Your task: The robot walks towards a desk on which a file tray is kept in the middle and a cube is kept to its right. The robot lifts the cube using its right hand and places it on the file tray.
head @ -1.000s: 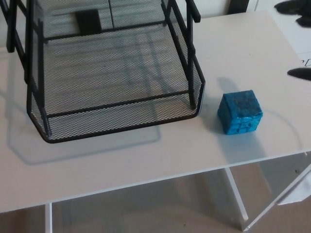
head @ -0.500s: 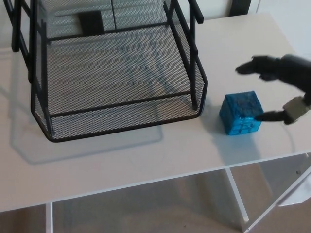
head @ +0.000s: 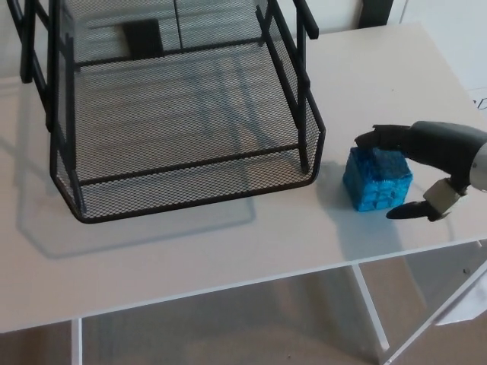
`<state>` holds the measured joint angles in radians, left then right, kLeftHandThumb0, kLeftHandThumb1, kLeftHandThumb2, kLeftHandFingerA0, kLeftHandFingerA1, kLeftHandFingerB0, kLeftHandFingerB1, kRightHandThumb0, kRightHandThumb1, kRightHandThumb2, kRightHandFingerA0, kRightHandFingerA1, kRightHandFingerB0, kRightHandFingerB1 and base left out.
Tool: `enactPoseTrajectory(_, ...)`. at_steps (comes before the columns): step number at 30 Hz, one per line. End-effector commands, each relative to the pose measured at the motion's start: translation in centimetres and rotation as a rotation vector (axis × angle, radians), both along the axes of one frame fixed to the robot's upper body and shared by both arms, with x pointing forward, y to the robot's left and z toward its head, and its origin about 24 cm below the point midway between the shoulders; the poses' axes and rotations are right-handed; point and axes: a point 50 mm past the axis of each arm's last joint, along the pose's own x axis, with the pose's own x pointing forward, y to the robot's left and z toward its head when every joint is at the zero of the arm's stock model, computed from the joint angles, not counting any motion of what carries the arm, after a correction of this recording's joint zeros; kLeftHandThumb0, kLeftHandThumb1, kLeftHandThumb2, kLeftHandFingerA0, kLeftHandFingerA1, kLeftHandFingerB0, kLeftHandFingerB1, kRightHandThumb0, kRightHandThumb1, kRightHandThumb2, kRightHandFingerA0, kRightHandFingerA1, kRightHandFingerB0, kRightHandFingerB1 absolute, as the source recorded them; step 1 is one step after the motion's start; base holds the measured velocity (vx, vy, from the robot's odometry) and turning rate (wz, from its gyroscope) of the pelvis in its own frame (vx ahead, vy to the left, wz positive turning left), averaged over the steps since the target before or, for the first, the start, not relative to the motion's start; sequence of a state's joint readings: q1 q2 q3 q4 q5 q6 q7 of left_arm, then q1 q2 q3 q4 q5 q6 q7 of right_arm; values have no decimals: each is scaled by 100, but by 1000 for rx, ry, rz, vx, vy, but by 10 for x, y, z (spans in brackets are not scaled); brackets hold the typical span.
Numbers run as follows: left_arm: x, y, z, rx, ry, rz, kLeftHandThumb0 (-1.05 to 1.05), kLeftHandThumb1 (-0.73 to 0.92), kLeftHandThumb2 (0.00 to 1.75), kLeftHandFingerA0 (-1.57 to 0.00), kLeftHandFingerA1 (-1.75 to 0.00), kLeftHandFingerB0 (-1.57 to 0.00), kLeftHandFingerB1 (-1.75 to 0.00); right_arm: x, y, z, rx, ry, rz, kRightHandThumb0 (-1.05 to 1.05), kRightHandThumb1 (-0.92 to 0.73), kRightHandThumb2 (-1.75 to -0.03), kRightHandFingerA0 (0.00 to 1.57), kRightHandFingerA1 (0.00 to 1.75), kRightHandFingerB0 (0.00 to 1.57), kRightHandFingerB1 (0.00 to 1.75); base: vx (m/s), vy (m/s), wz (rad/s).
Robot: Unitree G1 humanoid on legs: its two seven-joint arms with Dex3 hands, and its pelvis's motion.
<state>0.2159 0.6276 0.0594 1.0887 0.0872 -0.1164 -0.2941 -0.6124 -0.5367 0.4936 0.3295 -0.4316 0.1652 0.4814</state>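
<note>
Right hand (head: 434,152), fingers spread, straddles the cube (head: 377,182). Grasp step: it must next close, then lift leftward to the tray (head: 194,161).

1. A tan floor (head: 228,327) shows below the front edge of the white desk (head: 190,251).
2. A white support panel (head: 370,308) slants down under the desk, right of centre.
3. A dark rectangular object (head: 144,36) stands at the back; what it is cannot be told.
4. A dark upright shape (head: 374,11) rises beyond the desk's far edge.
5. A pale sheet (head: 479,97) with faint marks lies at the right border.
</note>
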Motion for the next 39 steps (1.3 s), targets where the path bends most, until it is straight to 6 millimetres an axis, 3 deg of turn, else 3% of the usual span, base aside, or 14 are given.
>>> enactPoseTrajectory(1,1,4,5,39,0,-50,-65,84,65,-39,-41,-24,-32,-2,-6,-20,-30,4,-51,-56,-55,-58,17,42,22,29,0,0,0)
enactPoseTrajectory(12,1,-5,-4,18,14,-56,-63,84,65,-41,-43,-25,-32,-14,15,-49,43,-55,-44,-45,-55,-57,26,48,31,34,0,0,0)
enactPoseTrajectory(15,0,-5,-4,16,12,-65,-62,84,65,-41,-42,-26,-32,-15,19,-57,-11,-49,-41,-43,-54,-57,24,49,26,36,0,0,0)
enactPoseTrajectory(17,0,-4,-5,23,27,-44,-64,82,65,-43,-43,-26,-32,-16,21,-63,-75,-28,-33,-44,-44,-69,21,52,23,43,0,0,0)
enactPoseTrajectory(19,-2,-5,-4,21,30,-74,-64,84,65,-43,-44,-27,-33,-18,20,-69,-161,19,-1,-32,-53,-56,26,49,20,33,0,0,0)
enactPoseTrajectory(20,-3,-5,-3,23,29,-87,-64,84,65,-46,-45,-29,-33,-21,17,-73,-300,-47,68,-40,-46,-54,60,81,33,32,0,0,0)
enactPoseTrajectory(21,-4,-5,-4,23,29,-91,-64,84,65,-46,-45,-29,-33,-23,16,-74,-348,-80,98,-40,-46,-54,60,81,33,32,0,0,0)
enactPoseTrajectory(22,-5,-5,-4,18,26,-89,-67,69,99,-42,-58,-24,-47,-25,13,-75,-372,-86,144,-31,-49,-54,68,82,35,32,0,0,0)
enactPoseTrajectory(23,-5,-5,-5,19,33,-80,-62,84,65,-47,-43,-30,-33,-28,10,-78,-401,-128,156,-27,-51,-56,74,98,42,34,0,0,0)
enactPoseTrajectory(26,-8,-5,-5,24,34,-79,-62,83,65,-49,-47,-32,-35,-32,6,-87,-449,-217,150,-28,-58,-57,89,136,60,40,0,0,0)
enactPoseTrajectory(28,-10,-5,-5,23,38,-84,-62,83,65,-49,-47,-32,-35,-34,5,-91,-445,-246,145,-28,-58,-57,89,136,60,40,0,0,0)
enactPoseTrajectory(30,-12,-6,-6,12,35,-74,-62,82,65,-43,-44,-30,-34,-39,2,-92,-443,-312,168,-29,-60,-61,88,163,79,60,0,0,0)
enactPoseTrajectory(33,-14,-7,-7,3,47,-73,-62,83,65,-40,-43,-29,-33,-39,1,-94,-532,-358,197,-34,-53,-59,92,169,84,78,0,0,0)
enactPoseTrajectory(39,-14,-7,-8,17,58,-72,-61,83,65,-43,-45,-30,-34,-47,-2,-97,-438,-366,166,-34,-61,-58,91,165,88,68,0,0,0)
